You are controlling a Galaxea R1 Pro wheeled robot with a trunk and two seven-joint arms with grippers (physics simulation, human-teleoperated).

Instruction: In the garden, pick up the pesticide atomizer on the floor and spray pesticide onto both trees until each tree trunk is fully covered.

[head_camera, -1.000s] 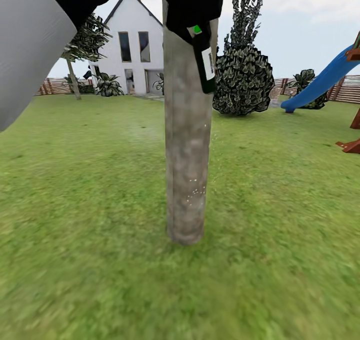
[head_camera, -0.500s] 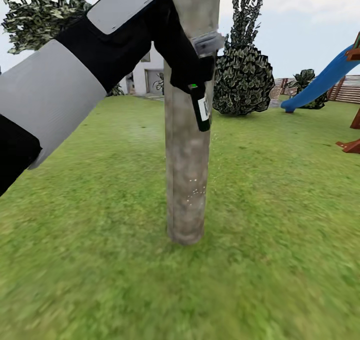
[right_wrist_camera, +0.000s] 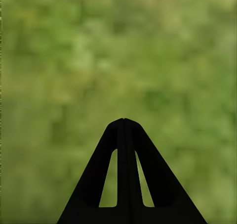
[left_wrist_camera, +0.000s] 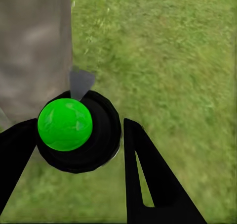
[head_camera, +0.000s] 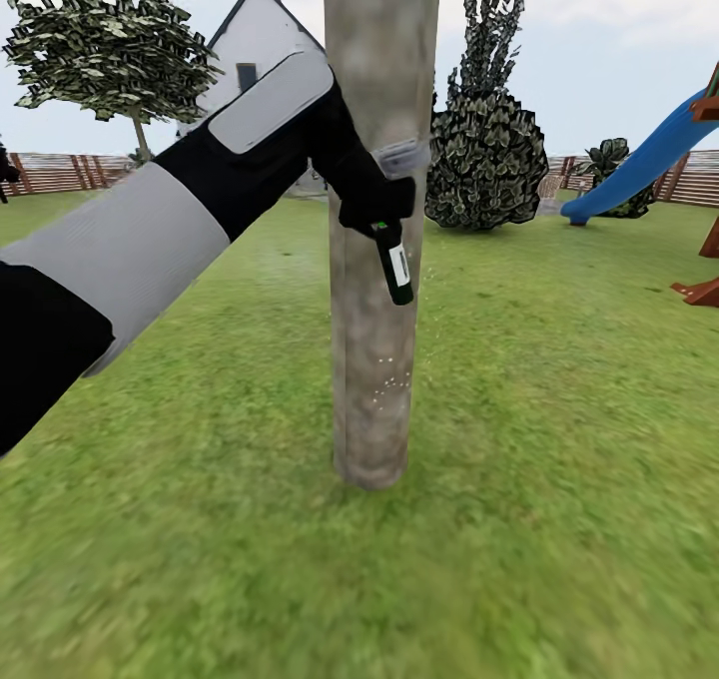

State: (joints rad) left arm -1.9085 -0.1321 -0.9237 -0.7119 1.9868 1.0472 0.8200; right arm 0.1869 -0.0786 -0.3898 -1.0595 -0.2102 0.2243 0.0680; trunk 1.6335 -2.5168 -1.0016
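Note:
A thick mottled grey-brown tree trunk (head_camera: 374,359) rises from the lawn straight ahead. A few white pesticide specks (head_camera: 391,384) dot its lower right side. My left gripper (head_camera: 377,210) is shut on the pesticide atomizer (head_camera: 396,268), a small dark bottle with a green cap and a white label, hanging cap-up just in front of the trunk's right half. Seen from the left wrist, the green cap (left_wrist_camera: 64,124) sits between the black fingers (left_wrist_camera: 148,179) of the left gripper (left_wrist_camera: 79,130), beside the trunk (left_wrist_camera: 34,46). My right gripper (right_wrist_camera: 123,121) is shut and empty over blurred grass.
Green lawn surrounds the trunk. A dark leafy shrub (head_camera: 486,155) stands behind it on the right, with a blue slide (head_camera: 639,175) and a wooden fence (head_camera: 689,185) beyond. A white house (head_camera: 255,45) and a thin-trunked tree (head_camera: 110,45) are at the back left.
My left arm has swung down and away from the camera, carrying the atomizer from high on the trunk to about mid-height. The view itself has not shifted.

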